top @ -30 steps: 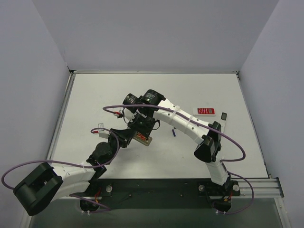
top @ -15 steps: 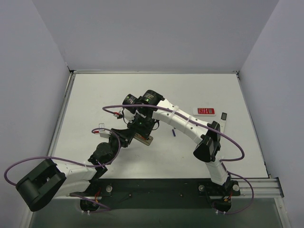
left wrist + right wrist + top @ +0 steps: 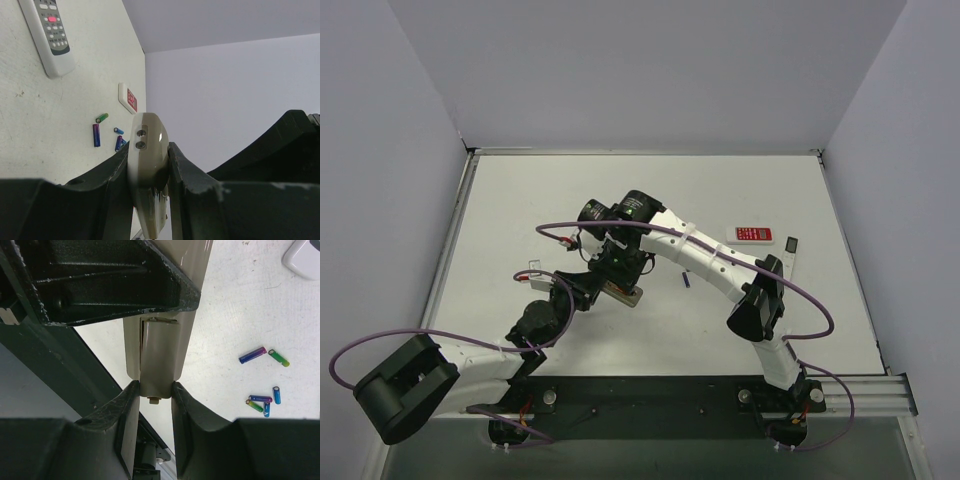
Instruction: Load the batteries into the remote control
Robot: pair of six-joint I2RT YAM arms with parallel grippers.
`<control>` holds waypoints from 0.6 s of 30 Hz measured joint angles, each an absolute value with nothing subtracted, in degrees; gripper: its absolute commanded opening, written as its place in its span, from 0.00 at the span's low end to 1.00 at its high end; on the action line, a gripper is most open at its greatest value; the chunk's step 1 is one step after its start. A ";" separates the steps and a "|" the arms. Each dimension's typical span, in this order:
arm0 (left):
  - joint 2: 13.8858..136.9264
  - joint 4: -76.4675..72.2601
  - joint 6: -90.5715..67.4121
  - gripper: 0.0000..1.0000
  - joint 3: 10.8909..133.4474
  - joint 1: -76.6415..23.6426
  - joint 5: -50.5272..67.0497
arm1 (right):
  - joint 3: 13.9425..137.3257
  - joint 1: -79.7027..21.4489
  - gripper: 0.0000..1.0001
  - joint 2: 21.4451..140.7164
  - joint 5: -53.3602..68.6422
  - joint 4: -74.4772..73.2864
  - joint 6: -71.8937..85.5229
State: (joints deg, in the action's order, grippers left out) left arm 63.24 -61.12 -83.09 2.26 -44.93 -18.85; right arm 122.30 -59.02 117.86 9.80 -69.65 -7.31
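The left gripper (image 3: pixel 148 159) is pinching the remote control (image 3: pixel 148 134) between its two dark fingers. The tan-grey body is sitting edge-on in the jaws, and its rounded end with two small screws is poking out past the fingertips. The right gripper (image 3: pixel 154 390) is clamping the same remote from the other side, with its jaws pressing on the flat sides of the tan-grey shell. The left gripper's black housing is sitting just beyond those fingertips. Seen from above, the two grippers are meeting nose to nose over the table (image 3: pixel 720 190), sharing the remote between them.

The batteries (image 3: pixel 96 135) are lying loose on the table, well apart from the remote. From the left wrist they are showing out beyond the jaws, off to the left — a purple-blue one, a green one and a couple of small blue ones. From the right wrist they are lying off to the right of the jaws, a pair farther out and a tighter knot nearer.

Just beyond the batteries a red flat remote (image 3: pixel 129 98) is lying, and farther out past the left jaws — up and to the left — a white remote with a grey keypad (image 3: pixel 47 30).
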 measured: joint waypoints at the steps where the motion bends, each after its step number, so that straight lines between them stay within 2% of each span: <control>1: 63.22 -61.12 -83.09 0.00 2.26 -44.93 -18.85 | 122.30 -59.09 0.00 117.86 9.69 -69.65 -7.38; 18: 61.12 -60.60 -82.43 0.00 2.26 -45.32 -19.59 | 122.26 -60.49 0.00 117.86 7.20 -69.21 -7.55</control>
